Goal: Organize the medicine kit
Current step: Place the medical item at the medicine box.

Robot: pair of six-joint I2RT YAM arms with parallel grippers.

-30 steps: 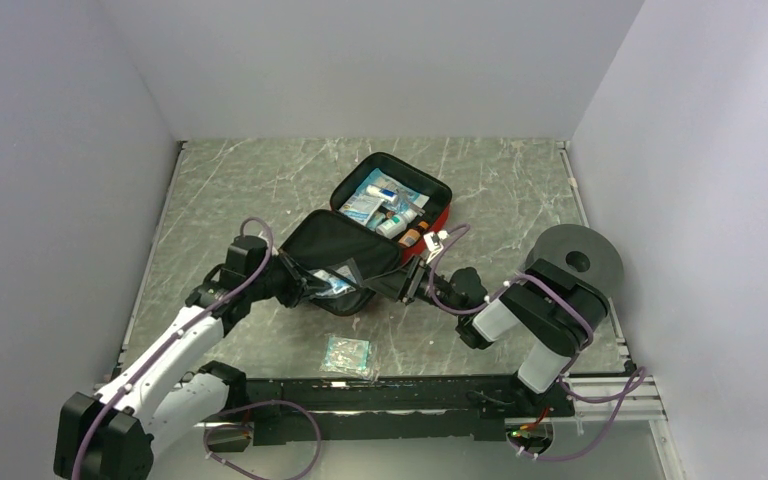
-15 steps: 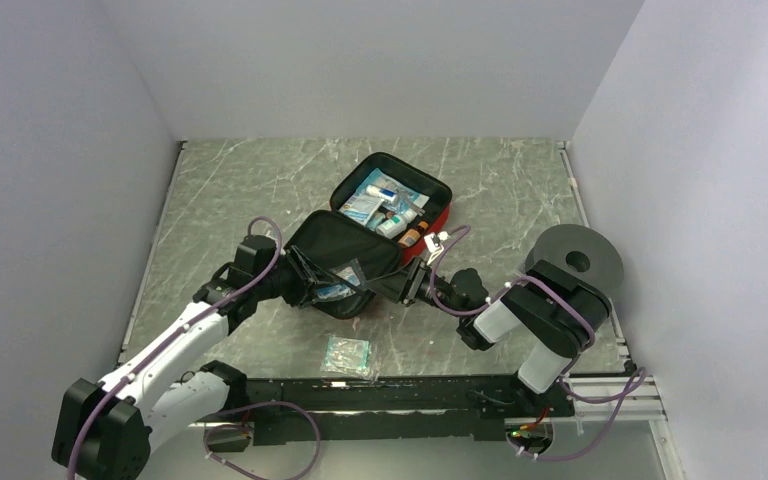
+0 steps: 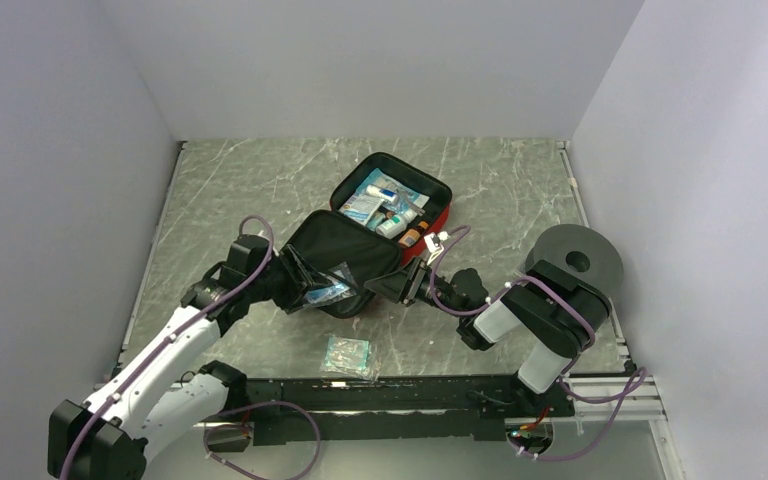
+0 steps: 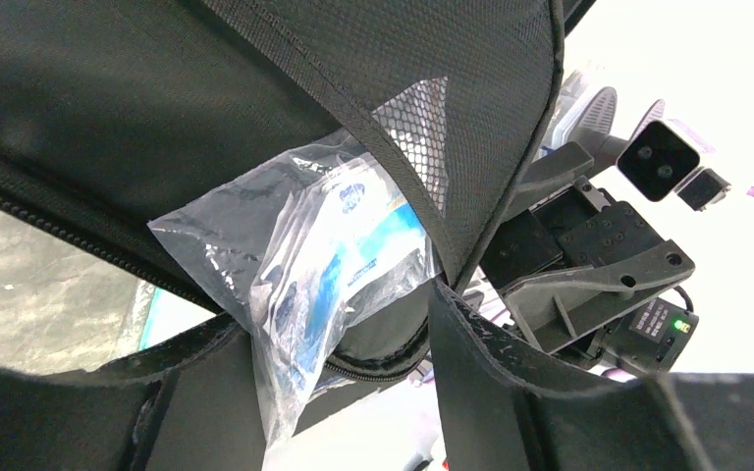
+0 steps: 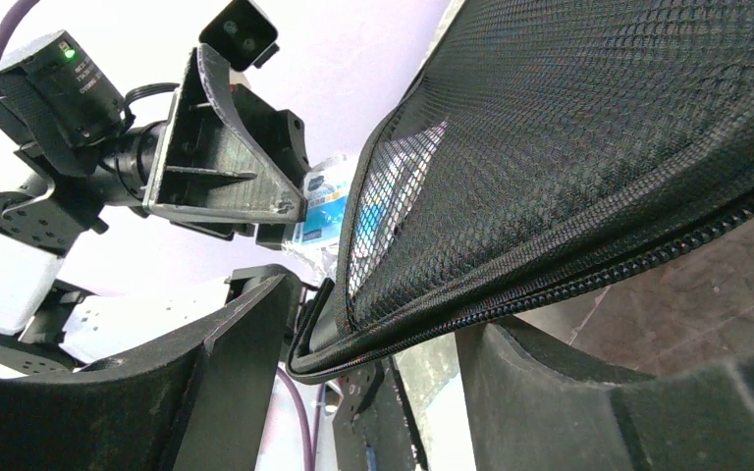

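- On the grey marbled tabletop (image 3: 230, 180), a red squarish soft-shell medicine kit (image 3: 446, 212) lying open near the middle; far half packed with small boxes and tubes; near half, the black-lined lid (image 3: 345, 245), raised off the tabletop and tilted between the two arms.
- At the lid's left side, left fingers (image 4: 471, 373) part open around a crumpled clear plastic packet with blue-and-white contents (image 4: 324, 245); far end of the packet tucked under the black mesh pocket (image 4: 422, 118) of the lid; near end hanging out beside one finger.
- At the lid's right side, right fingers (image 5: 245, 343) set either side of the zipped rim (image 5: 550, 280); cannot tell whether clamped on it or merely propping it.
- Deciding relation: pocket mouth straight ahead of the left fingers and facing them; long axis of the packet roughly along that line of reach, pointing into the pocket; only the left arm in contact with the packet; right arm opposite, beyond the lid.
- Probable step: seating the packet in the pocket; likely calls for a push along that axis, then a withdrawal; some risk of the packet sliding back out with the fingers.
- Near the arm bases, a second clear packet (image 3: 347, 354) flat on the tabletop, apart from the kit.
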